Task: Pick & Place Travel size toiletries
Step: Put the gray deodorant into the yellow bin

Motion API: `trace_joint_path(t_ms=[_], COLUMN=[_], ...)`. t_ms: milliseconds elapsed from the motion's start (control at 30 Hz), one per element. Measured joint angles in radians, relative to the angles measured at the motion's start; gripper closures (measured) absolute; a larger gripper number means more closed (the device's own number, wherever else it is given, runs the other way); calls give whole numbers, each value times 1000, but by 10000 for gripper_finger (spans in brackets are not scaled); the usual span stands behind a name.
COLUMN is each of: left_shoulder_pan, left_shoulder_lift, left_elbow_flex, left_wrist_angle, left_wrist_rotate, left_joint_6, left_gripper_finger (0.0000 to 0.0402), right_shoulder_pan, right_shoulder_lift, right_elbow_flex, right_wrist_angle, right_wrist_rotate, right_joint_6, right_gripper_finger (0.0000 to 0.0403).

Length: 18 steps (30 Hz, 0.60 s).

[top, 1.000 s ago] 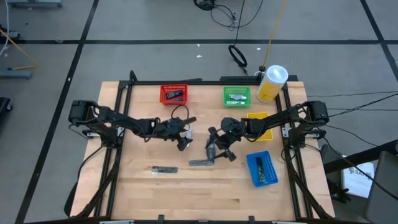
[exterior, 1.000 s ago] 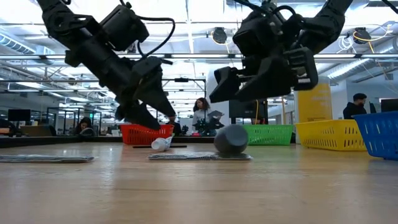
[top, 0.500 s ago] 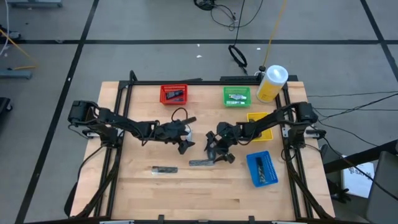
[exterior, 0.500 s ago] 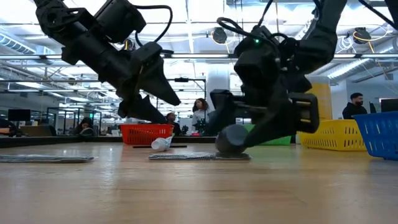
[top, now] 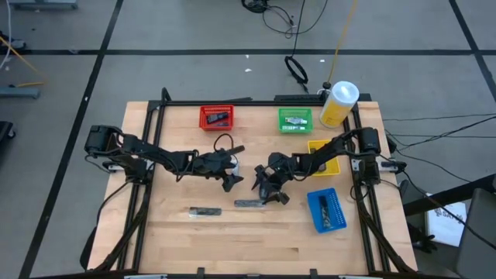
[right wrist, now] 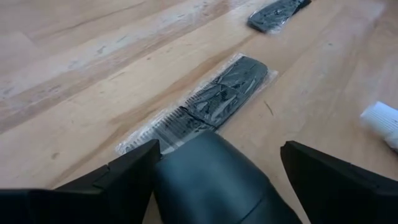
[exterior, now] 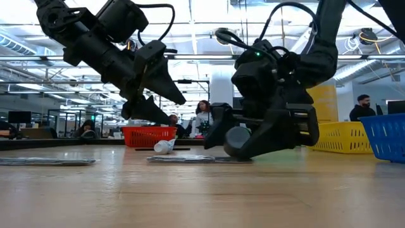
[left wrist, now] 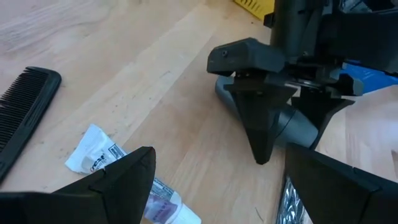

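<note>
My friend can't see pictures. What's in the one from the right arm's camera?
The right arm's open tool sits around a dark grey rounded bottle on the light wooden table. Just beyond lies a black comb in clear plastic wrap, with another dark wrapped item farther off.

Right gripper (top: 266, 186) has dropped over the grey bottle (exterior: 238, 139), fingers now spread either side; left gripper (top: 230, 177) has lifted slightly above the tube (exterior: 164, 146).
</note>
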State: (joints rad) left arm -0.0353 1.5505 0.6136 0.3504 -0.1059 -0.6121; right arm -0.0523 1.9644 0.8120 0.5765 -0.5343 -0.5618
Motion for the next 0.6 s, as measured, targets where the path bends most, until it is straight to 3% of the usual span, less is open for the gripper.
trace_joint_path(t_ms=[367,533,600], left_shoulder_pan=[-1,-2,-5], left_shoulder_lift=[0,0,0], left_elbow_flex=[0,0,0], left_wrist_angle=[-5,-7,-7], left_wrist_rotate=[1,2,0], left_joint_6=[7,25,33], left_gripper_finger=[50,50,50], right_shoulder_pan=[-47,-72,-73], right_shoulder_lift=[-43,-108,-141], right_elbow_flex=[0,-2,-3], right_wrist_angle=[-117,-227,-275], right_wrist_rotate=[10,22,74], right_joint_6=[6,31,43], right_gripper_finger=[112,146,169])
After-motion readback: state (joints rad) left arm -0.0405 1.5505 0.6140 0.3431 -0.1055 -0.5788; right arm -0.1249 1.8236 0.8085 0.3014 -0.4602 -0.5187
